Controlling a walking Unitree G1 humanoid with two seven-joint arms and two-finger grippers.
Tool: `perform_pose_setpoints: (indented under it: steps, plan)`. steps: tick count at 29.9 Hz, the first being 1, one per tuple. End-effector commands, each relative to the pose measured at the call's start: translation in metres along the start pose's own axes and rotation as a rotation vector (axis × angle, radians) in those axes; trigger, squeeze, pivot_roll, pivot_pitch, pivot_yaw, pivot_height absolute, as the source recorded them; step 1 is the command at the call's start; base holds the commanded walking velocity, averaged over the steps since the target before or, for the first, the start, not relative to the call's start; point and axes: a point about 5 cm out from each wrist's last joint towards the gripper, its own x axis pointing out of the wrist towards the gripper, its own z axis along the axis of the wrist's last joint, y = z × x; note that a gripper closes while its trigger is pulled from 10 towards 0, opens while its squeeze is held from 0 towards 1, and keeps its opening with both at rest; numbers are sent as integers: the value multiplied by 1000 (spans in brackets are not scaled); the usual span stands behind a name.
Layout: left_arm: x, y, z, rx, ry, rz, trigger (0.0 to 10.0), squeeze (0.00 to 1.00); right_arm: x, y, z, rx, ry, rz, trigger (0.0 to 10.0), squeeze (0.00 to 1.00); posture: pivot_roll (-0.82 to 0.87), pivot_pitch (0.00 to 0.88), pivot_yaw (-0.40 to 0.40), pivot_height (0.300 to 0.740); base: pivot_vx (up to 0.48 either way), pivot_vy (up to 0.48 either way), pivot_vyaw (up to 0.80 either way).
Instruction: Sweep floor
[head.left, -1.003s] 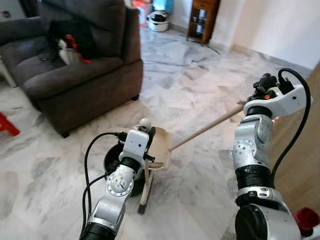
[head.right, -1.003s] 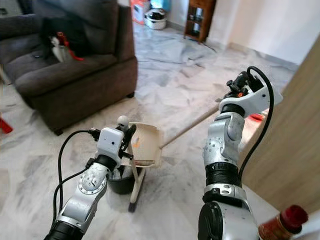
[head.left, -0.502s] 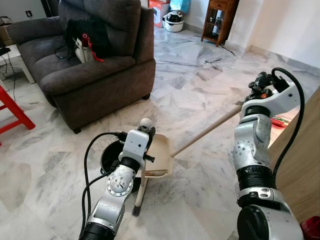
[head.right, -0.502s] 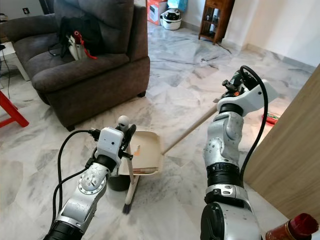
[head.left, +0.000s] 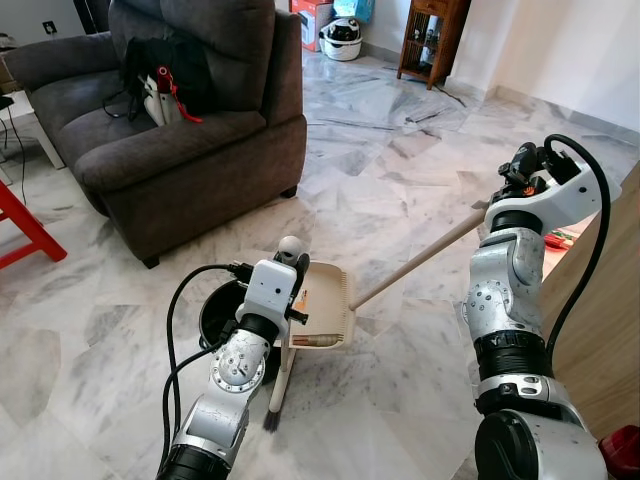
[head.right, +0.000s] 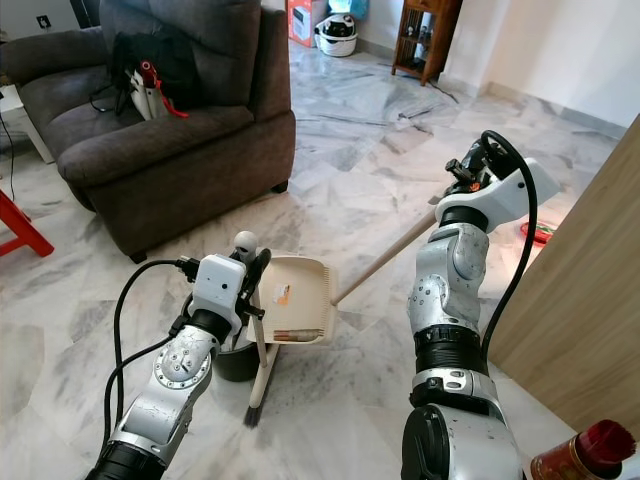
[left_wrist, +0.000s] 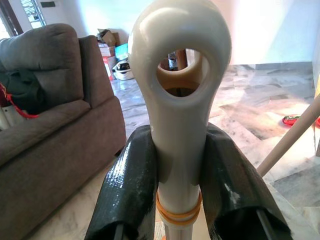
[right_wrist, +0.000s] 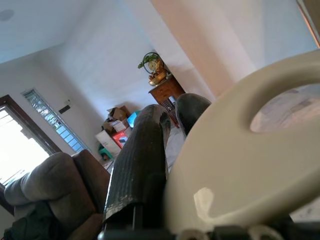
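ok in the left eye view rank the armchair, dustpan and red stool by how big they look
1. armchair, largest by far.
2. dustpan, much nearer the camera, so its true size is unsure.
3. red stool, smallest, though cut off by the picture's edge.

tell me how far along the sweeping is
Done: both tools are in hand. The left pincer is shut on the broom handle, bristles on the marble floor; the right pincer holds the dustpan's long handle, with the dustpan beside the broom. In hand: bringing pan and broom together. Left: I can't make out debris, so how much floor remains is unclear.
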Motion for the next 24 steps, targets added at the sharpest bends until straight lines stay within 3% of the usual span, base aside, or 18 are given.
perform_pose_setpoints:
  steps: [1,9,12,24]
  plan:
    - [4,9,9,44,-44,33,10000,0,4,7,13,25,-57,22,10000,0,83,0,-7,740,0,0,0]
    - [4,10,9,45,-44,36,10000,0,4,7,13,15,-58,26,10000,0,84,0,-7,740,0,0,0]
    - [7,-3,14,-94,-10,-86,10000,0,3,21,13,-60,-66,111,10000,0,98,0,-13,740,0,0,0]
    - [9,14,25,-1,-86,-1,10000,0,1,25,12,-111,-75,149,10000,0,94,0,-13,740,0,0,0]
